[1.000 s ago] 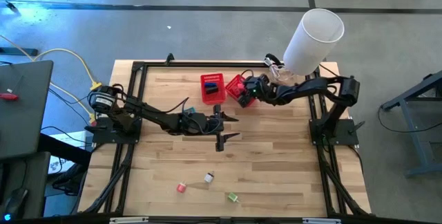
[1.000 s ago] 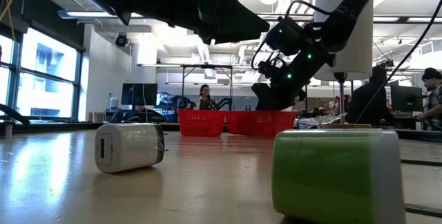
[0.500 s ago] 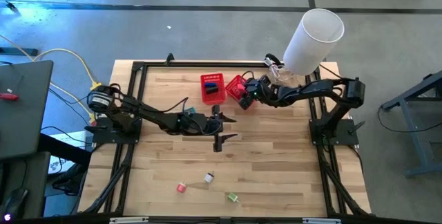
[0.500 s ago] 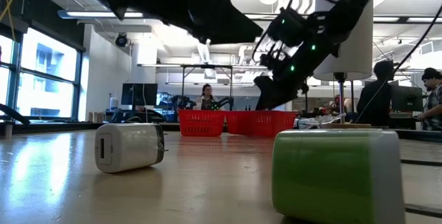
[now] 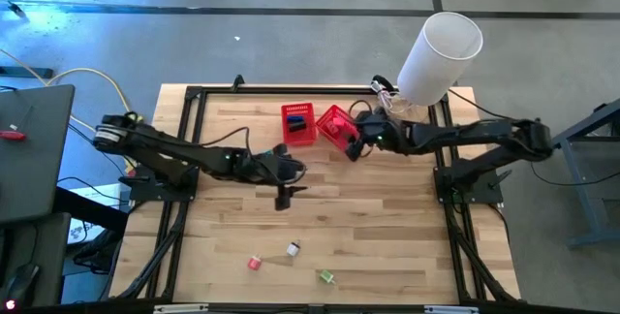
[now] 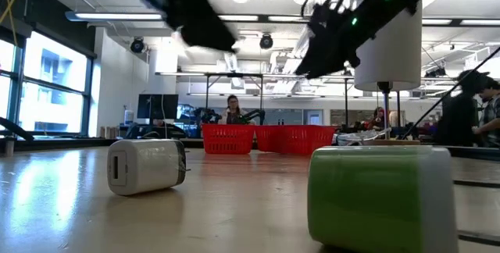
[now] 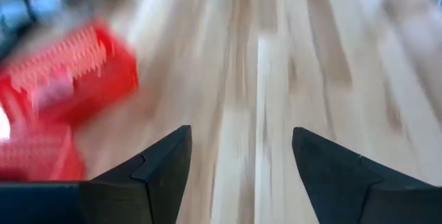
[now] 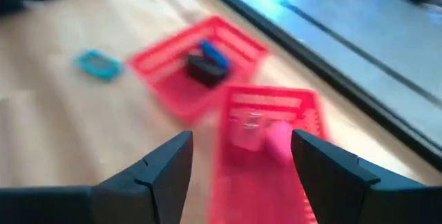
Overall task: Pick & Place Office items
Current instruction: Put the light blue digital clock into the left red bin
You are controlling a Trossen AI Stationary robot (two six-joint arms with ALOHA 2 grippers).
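Both the left gripper (image 5: pixel 283 196), at frame centre, and the right gripper (image 5: pixel 353 148), beside the red baskets (image 5: pixel 299 123), stand parted and empty; three small items (image 5: pixel 292 249) lie at lower centre.

High view: taken from overhead, facing straight down; whole desk (image 5: pixel 387 227) and both arms covered. Low view: set at desk-top level, facing level across into room; green item (image 6: pixel 380 194) seen very close, whitish item (image 6: pixel 147 165) farther back, two red baskets (image 6: pixel 267 138) far off. Left wrist view: aimed past own tool (image 7: pixel 239 172) along desk boards, well above surface. Right wrist view: aimed past own tool (image 8: pixel 238 175) down at same baskets, shared with all other views.
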